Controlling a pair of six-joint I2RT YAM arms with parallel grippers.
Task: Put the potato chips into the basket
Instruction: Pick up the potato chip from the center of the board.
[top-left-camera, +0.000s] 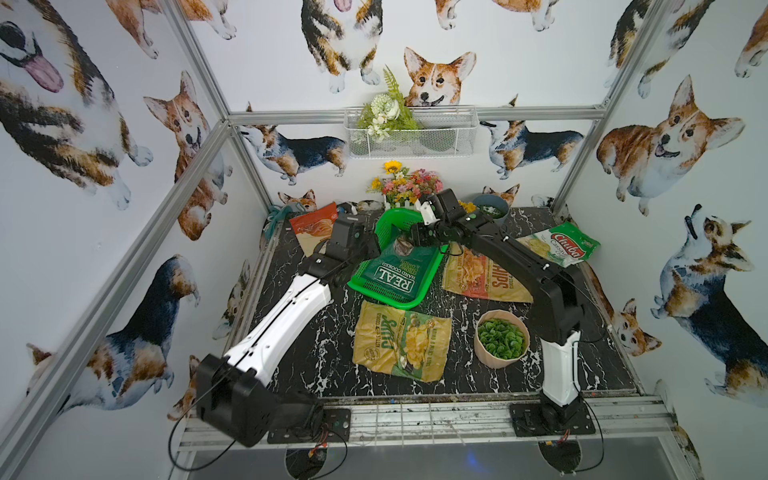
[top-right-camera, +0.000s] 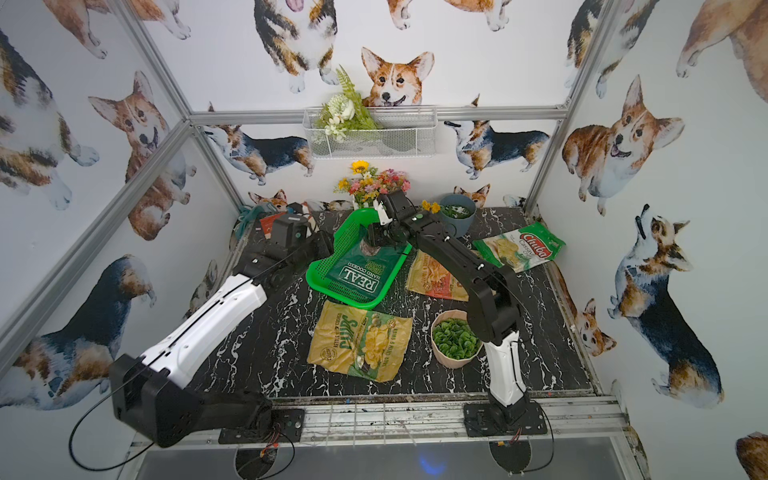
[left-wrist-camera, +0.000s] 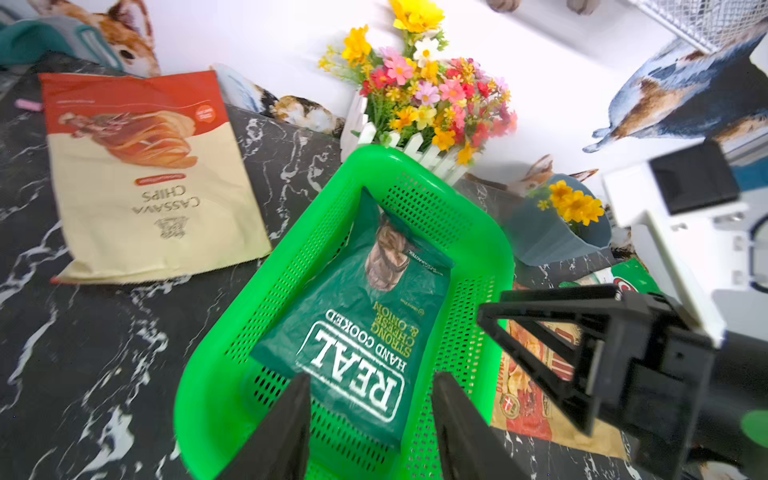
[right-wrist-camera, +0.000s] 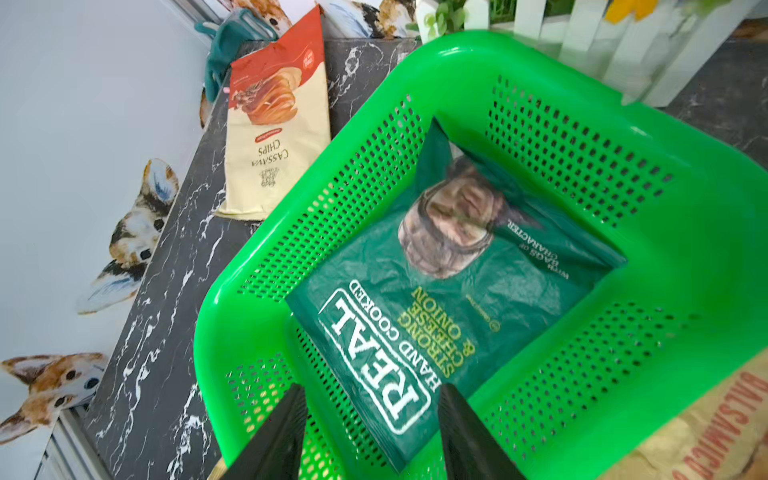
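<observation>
With both arms reaching in over the green basket (top-left-camera: 386, 224), only one of the five is in: the dark green bag (top-left-camera: 390, 274) lies on the basket's mesh bottom, "REAL hand cooked" print up, far end running a bit up the far wall, seen in both top views and both wrist views. left gripper (left-wrist-camera: 372, 376) hangs above the near end of that bag, jaws apart, nothing between them. right gripper (right-wrist-camera: 372, 386) comes in from the other side over the same bag, jaws also apart and empty; the left wrist view shows its two black fingers spread beside the basket's wall. The other four bags are on the black marble table (top-left-camera: 291, 332): yellow CHIPS bag (top-left-camera: 401, 347) flat right at the basket's near rim, whether touching I can't tell; tan-and-red CHIPS bag (top-left-camera: 482, 276) just beside the basket, partly under the right arm; Chuba bag (top-left-camera: 561, 249) out at the far right edge, well apart from the basket; cream-and-rust cassava bag (top-left-camera: 311, 228) at the far left, partly behind the left wrist. beige pot of leaves (top-left-camera: 500, 338) stands near the right arm's base, flower box (top-left-camera: 405, 189) just behind the basket against the back wall
</observation>
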